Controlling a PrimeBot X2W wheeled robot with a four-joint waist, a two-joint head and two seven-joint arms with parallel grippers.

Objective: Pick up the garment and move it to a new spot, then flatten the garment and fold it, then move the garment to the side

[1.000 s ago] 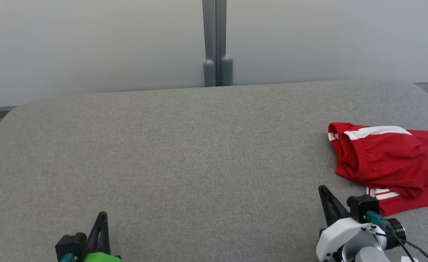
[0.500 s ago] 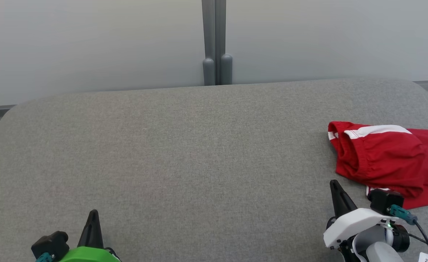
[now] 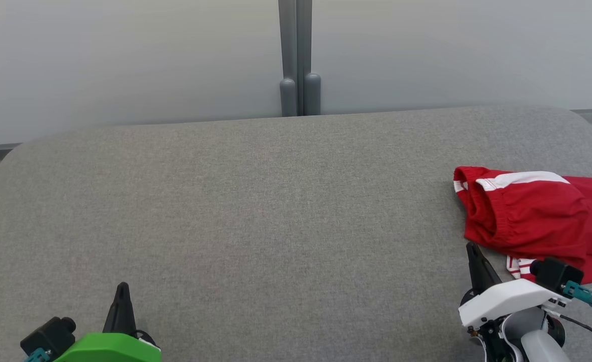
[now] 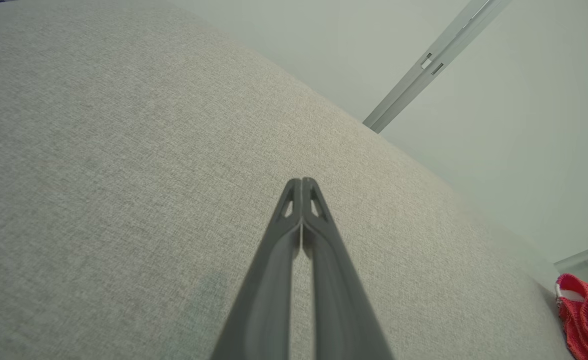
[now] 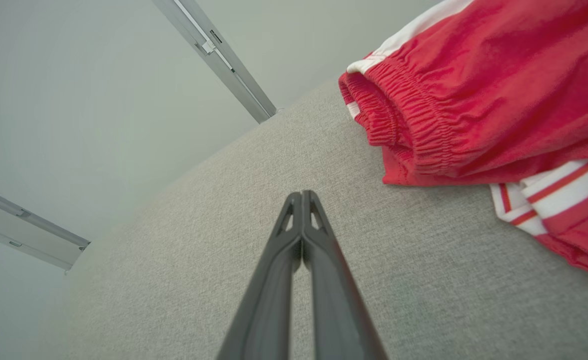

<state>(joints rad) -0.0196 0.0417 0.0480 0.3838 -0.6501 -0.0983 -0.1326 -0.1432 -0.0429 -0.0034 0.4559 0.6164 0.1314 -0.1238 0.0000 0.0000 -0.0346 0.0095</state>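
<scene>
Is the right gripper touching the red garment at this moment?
Apart. The right wrist view shows a strip of bare grey surface between the tips of the shut right gripper and the red garment.

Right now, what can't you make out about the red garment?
Head view: the garment runs off the right edge, so its full outline is unknown.
Head view: the wrist behind the right gripper covers part of its striped hem.
Left wrist view: it is small, cut by the lower right corner.
Right wrist view: cut by the top and right edges.
</scene>
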